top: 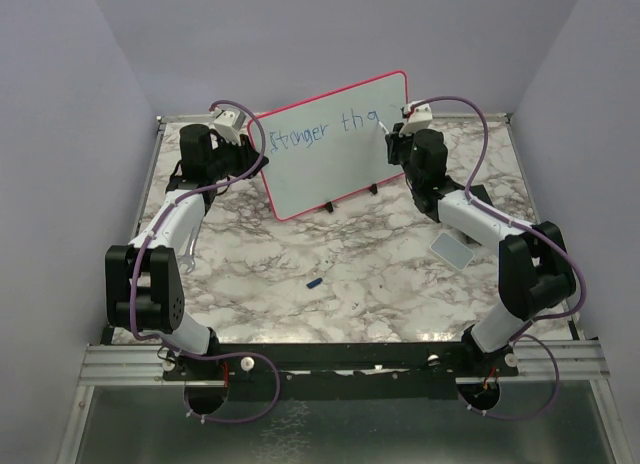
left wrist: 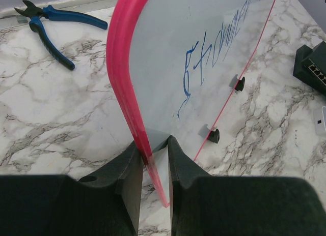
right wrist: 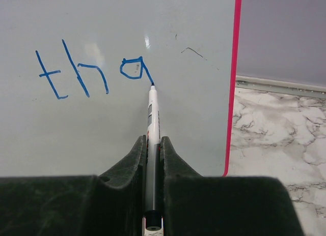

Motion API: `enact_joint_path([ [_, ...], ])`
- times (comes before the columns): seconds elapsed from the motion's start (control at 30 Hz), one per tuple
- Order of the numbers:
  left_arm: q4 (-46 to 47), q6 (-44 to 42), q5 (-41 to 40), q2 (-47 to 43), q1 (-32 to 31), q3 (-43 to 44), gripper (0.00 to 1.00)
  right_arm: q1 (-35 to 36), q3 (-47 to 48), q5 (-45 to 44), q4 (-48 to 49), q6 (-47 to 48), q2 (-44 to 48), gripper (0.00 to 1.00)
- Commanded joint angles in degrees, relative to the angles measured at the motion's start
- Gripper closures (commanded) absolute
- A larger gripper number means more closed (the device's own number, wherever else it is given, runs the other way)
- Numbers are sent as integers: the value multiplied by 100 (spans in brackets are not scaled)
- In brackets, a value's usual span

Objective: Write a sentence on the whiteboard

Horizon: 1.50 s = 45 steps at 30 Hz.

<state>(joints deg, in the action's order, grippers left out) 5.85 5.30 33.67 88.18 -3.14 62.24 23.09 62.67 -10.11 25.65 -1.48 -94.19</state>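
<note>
L claw [left wrist: 153,157] is clamping the left edge of the large white, pink-red-framed whiteboard [top: 330,179], standing at the marbled counter's [top: 350,259] back. Its thin blue handwritten sentence [top: 325,132] is reading "Stronger tha". R claw [right wrist: 153,144] is pinching a slim white marker [right wrist: 152,111], tip touching the "a".

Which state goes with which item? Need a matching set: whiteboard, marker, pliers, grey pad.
Items:
1 whiteboard
2 marker
3 pliers
4 grey pad

States:
A lying flat beside the right arm
B edge pinched in the jaws of the left gripper
C lying on the board's unwritten side
D clamped in the jaws of the right gripper, tip on the board

Pairs: 1-B, 2-D, 3-C, 4-A
</note>
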Motion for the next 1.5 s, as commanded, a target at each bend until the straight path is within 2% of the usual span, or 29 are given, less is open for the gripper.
enact_joint_path([
  [0.0, -290, -258, -4, 31, -86, 8, 94, 11, -70, -189, -21, -30, -100, 99],
  [0.57, -294, -258, -17, 6, -83, -1, 94, 11, 285, -363, 9, 95, 42, 99],
  [0.93, -295, -205, -98, -16, -82, -16, 94, 11, -281, -41, 77, 92, 851, 99],
  [1.17, -290, -209, -98, -40, -83, -19, 94, -2, -204, -68, -214, 34, 958, 99],
  [1.47, -292, -239, -139, -73, -84, -54, 94, -409, -127, 591, -313, -107, 877, 99],
])
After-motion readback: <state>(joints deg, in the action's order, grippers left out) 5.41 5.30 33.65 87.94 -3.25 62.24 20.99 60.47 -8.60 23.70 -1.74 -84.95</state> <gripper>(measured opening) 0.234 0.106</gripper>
